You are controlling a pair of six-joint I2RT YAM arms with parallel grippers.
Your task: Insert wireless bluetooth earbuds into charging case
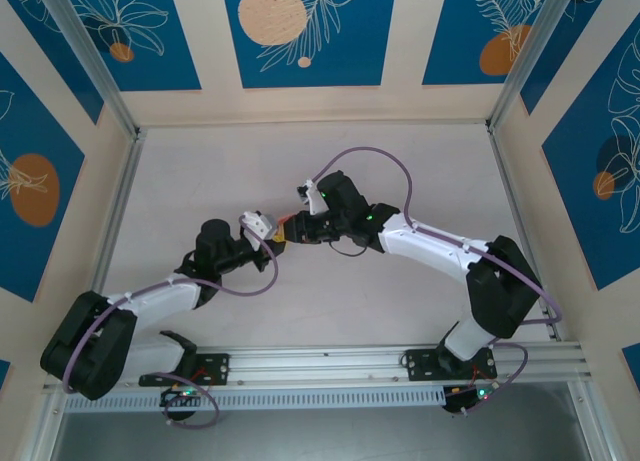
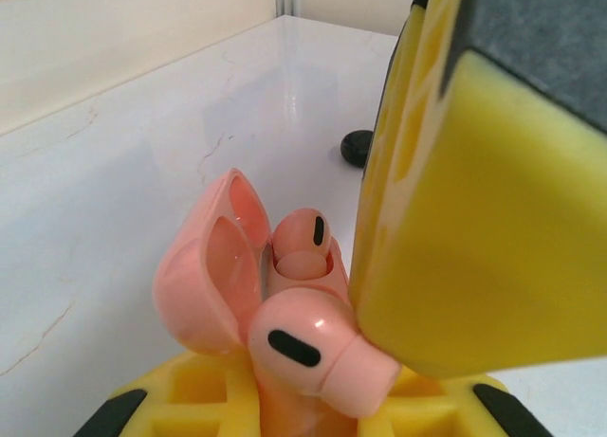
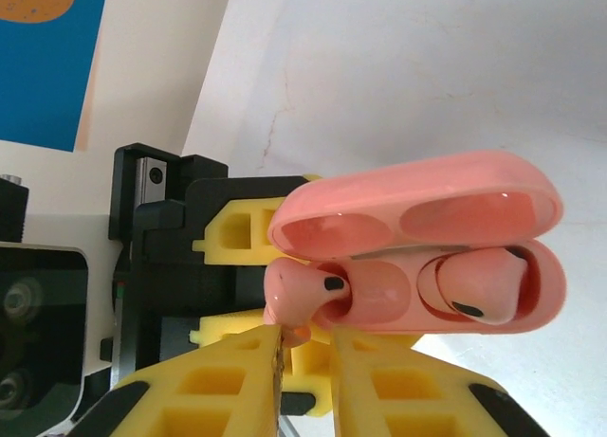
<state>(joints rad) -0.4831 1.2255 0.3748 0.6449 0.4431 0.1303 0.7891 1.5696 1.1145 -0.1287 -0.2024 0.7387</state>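
Note:
My left gripper (image 2: 294, 413) is shut on the base of a pink charging case (image 2: 285, 285), held upright with its lid (image 2: 204, 266) swung open. One pale pink earbud (image 2: 303, 233) sits in the far socket. A second pink earbud (image 2: 313, 347) rests at the mouth of the near socket, my right gripper (image 3: 308, 347) open beside it. In the right wrist view the case (image 3: 379, 290) lies sideways, with the seated earbud (image 3: 474, 285) on the right and the loose earbud (image 3: 299, 295) on the left. From above, both grippers (image 1: 285, 231) meet at mid-table.
A small black object (image 2: 357, 148) lies on the white table (image 2: 142, 172) just beyond the case. Pale walls with blue patterned panels (image 1: 300, 31) enclose the table, with metal rails (image 1: 330, 361) along the near edge.

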